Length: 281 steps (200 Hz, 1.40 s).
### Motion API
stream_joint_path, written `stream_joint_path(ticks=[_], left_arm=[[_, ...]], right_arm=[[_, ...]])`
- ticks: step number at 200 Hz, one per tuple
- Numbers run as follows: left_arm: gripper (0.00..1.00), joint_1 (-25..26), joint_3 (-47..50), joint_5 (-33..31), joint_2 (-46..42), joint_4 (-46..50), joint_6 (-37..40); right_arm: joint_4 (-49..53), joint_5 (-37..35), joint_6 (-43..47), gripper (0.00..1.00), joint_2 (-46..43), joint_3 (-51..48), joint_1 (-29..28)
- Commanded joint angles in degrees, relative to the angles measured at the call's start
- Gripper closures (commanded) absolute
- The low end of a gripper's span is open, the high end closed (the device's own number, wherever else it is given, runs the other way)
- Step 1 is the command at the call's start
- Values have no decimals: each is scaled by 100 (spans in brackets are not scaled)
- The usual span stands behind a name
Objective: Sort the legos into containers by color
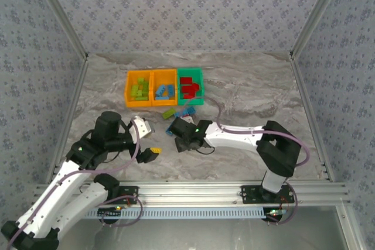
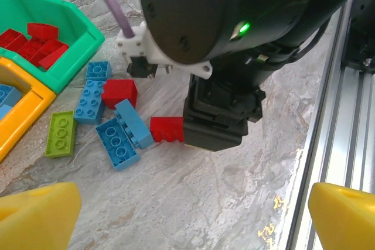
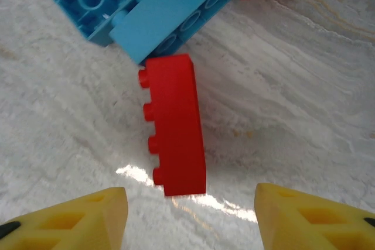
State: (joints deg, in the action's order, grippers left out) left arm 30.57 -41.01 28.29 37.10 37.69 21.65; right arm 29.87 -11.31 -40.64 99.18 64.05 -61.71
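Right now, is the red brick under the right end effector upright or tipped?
Tipped on its side: the red brick has its studs pointing sideways, not up.

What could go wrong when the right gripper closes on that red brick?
The right gripper is open around the red brick, which lies on its side with studs toward one finger, so it could twist or slip. A blue brick seems to touch its far end and may get dragged along. The open left gripper is close to the right arm; they could bump.
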Motion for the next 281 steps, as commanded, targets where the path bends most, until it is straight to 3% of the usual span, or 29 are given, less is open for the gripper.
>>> stream_joint_path(ticks=[1,37,67,114,135,160,207,231,258,281], left_arm=[[1,41,106,-209,-89,-103,182],[1,46,182,-333,-72,-202,83],[1,44,198,-411,-72,-314,-4],[1,36,230,-741,-66,-639,-383],[1,34,252,-1040,-74,-727,-587],[1,35,303,-1213,-64,-824,-810],[1,26,173,-1596,80,-804,-1094],[1,24,171,-1896,211,-832,-1313],[1,26,123,-2292,435,-918,-1749],[1,19,64,-2564,596,-997,-2158]], right_arm=[[-126,-99,69,46,385,190,86],[-378,182,100,65,504,203,90],[-220,-143,78,76,-109,59,-34],[431,-1040,322,76,-1497,284,-54],[250,-1119,896,75,-1694,673,318],[-27,-543,1387,74,-1223,1337,1124],[96,-82,1727,73,728,3061,2144],[392,117,1727,70,1582,3869,2392],[551,235,1682,49,2014,4324,2432],[899,270,1707,47,1882,4560,2419]])
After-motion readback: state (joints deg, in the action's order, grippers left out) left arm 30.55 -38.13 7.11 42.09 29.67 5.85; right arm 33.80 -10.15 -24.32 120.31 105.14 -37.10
